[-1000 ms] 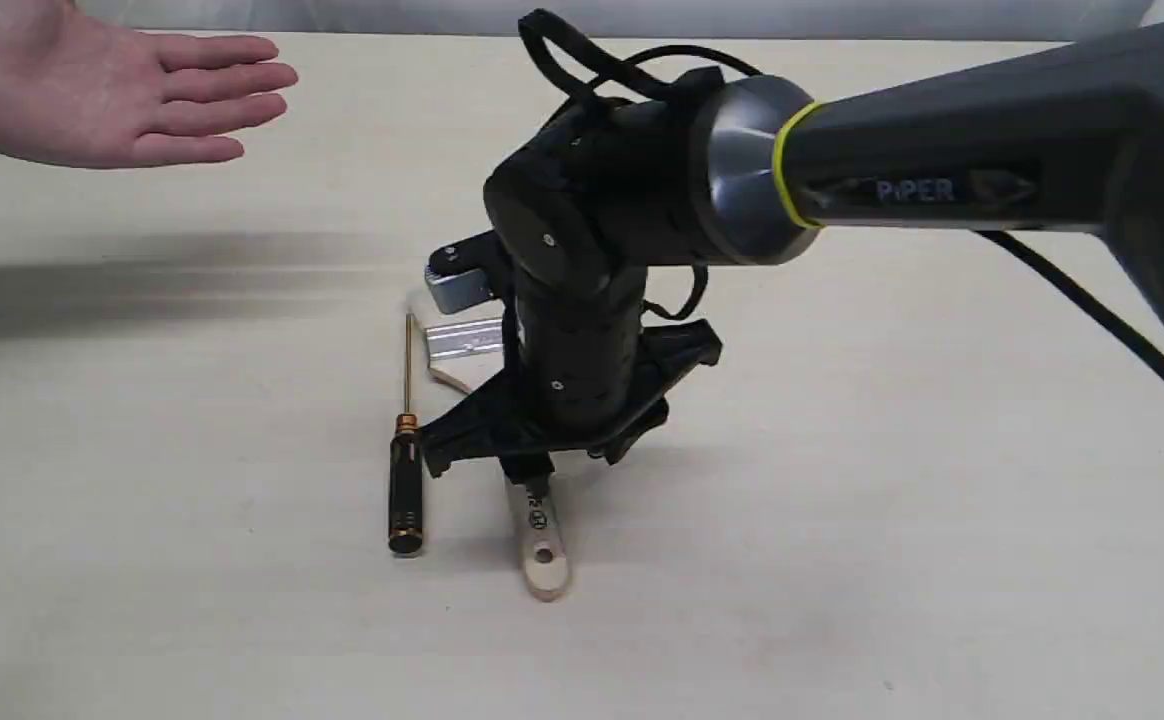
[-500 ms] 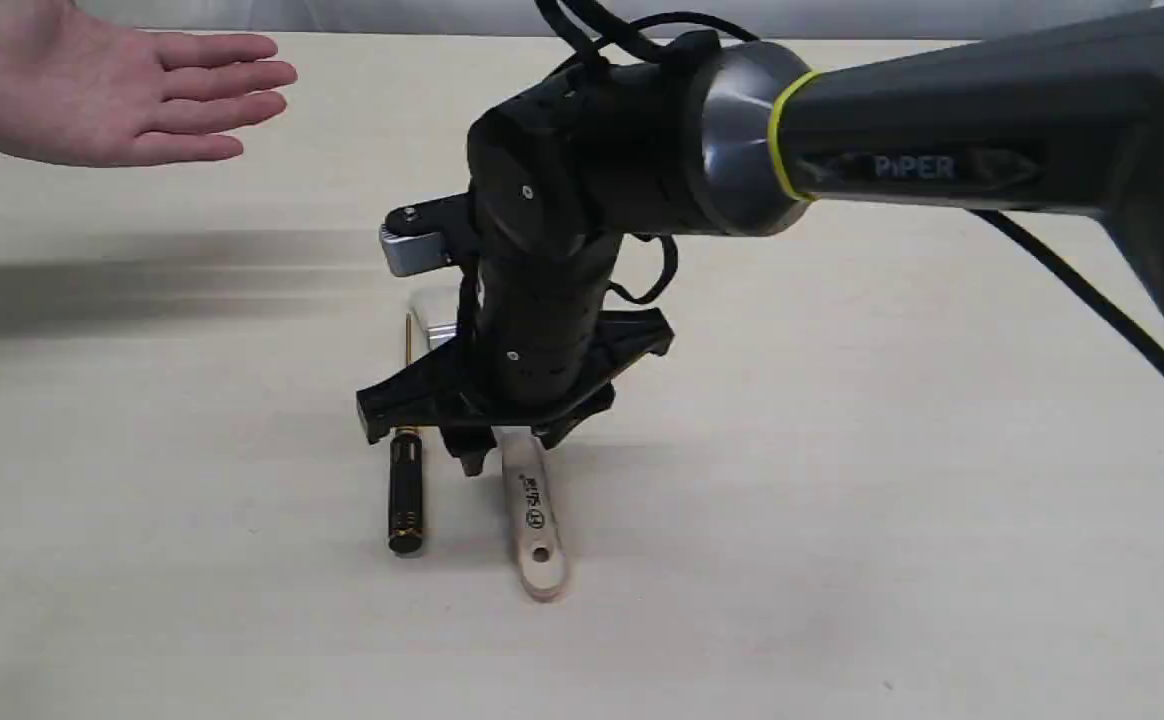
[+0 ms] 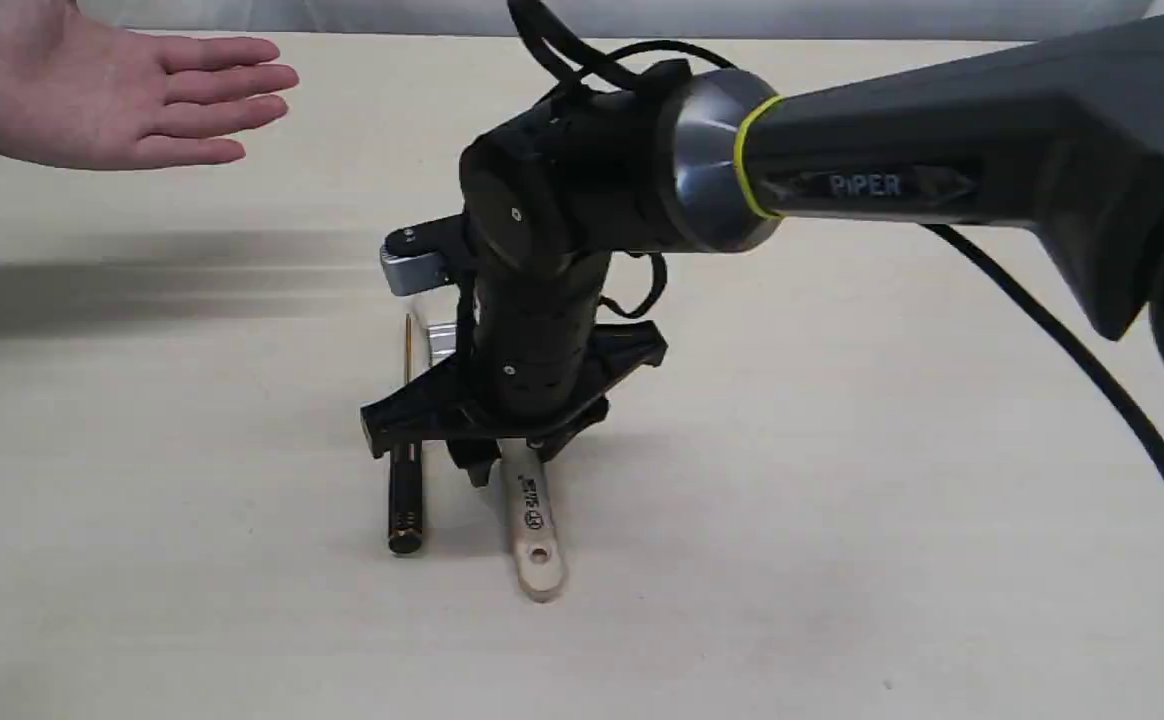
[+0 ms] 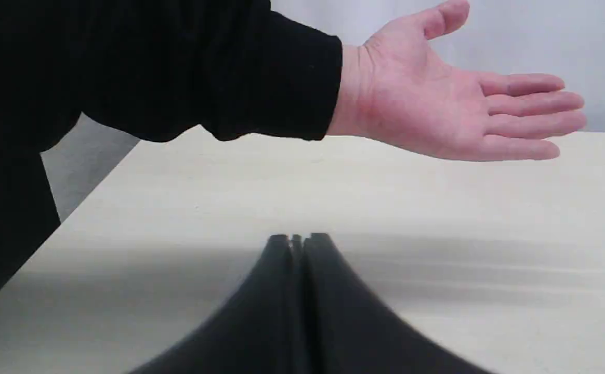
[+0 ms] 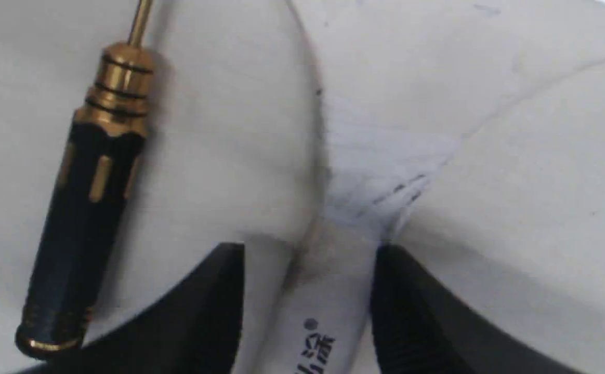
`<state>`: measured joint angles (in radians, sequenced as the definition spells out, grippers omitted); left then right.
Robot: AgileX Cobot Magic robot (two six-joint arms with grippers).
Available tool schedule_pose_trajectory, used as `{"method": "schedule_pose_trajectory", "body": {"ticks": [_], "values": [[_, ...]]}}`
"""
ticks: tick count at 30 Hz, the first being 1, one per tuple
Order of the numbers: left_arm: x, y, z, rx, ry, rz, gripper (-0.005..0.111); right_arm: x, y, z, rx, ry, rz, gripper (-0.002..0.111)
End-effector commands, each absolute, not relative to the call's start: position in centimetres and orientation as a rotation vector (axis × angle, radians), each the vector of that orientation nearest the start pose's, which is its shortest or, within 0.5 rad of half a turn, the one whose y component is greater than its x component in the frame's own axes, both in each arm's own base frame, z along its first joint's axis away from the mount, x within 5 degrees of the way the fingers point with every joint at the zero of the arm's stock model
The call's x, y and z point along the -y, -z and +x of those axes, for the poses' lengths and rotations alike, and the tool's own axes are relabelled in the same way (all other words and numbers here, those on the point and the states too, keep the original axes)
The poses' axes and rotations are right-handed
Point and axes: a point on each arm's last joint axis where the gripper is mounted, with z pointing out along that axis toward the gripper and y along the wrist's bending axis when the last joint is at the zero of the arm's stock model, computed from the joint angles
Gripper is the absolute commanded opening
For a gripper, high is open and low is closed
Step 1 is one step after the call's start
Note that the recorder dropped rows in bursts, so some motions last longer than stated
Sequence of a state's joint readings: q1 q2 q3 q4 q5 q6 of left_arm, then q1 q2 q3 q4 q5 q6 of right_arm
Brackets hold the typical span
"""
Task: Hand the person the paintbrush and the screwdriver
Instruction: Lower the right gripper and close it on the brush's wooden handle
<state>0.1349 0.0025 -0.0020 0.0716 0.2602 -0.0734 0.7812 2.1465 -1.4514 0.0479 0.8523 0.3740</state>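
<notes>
Paintbrush (image 3: 534,520) flat on table (image 3: 842,500), handle toward camera; screwdriver (image 3: 405,495) lies just beside it, parallel, not touching. Right pincer (image 5: 310,249) down over brush handle, jaws apart on either side of it. Left pincer (image 4: 297,239) closed, empty. Person's hand (image 3: 92,95) open, palm up, well apart at far left. Table pale beige, grey-white wall behind. "PiPER" on arm (image 3: 942,170); handle print unreadable. Versus a second ago: pincer shifted left, more handle showing, tools unmoved.

My right gripper (image 5: 307,259) looks matt black plastic. The paintbrush (image 3: 532,520) is smooth pale wood with a bright metal ferrule (image 3: 441,340). The screwdriver (image 3: 405,495) has a black grip and glossy gold metal.
</notes>
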Motion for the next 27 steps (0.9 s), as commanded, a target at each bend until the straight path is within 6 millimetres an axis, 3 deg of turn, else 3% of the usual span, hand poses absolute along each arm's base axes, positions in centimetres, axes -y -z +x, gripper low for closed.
{"method": "schedule_pose_trajectory", "body": {"ticks": [1, 4, 10, 19, 27], "values": [[-0.9, -19.1, 5.5, -1.729, -0.101, -0.130, 0.000, -29.3, -10.8, 29.3, -3.011, -0.104, -0.615, 0.035], [-0.9, -19.1, 5.5, -1.729, -0.104, -0.128, 0.000, -29.1, -10.7, 29.3, -3.011, -0.062, -0.642, 0.033], [-0.9, -19.1, 5.5, -1.729, -0.104, -0.128, 0.000, -29.1, -10.9, 29.3, -3.007, -0.065, -0.644, 0.050], [-0.9, -19.1, 5.5, -1.729, -0.104, -0.128, 0.000, -28.9, -12.4, 29.3, -2.981, -0.059, -0.659, 0.050], [-0.9, -19.1, 5.5, -1.729, -0.104, -0.128, 0.000, -28.9, -11.8, 29.3, -2.990, -0.050, -0.661, 0.031]]}}
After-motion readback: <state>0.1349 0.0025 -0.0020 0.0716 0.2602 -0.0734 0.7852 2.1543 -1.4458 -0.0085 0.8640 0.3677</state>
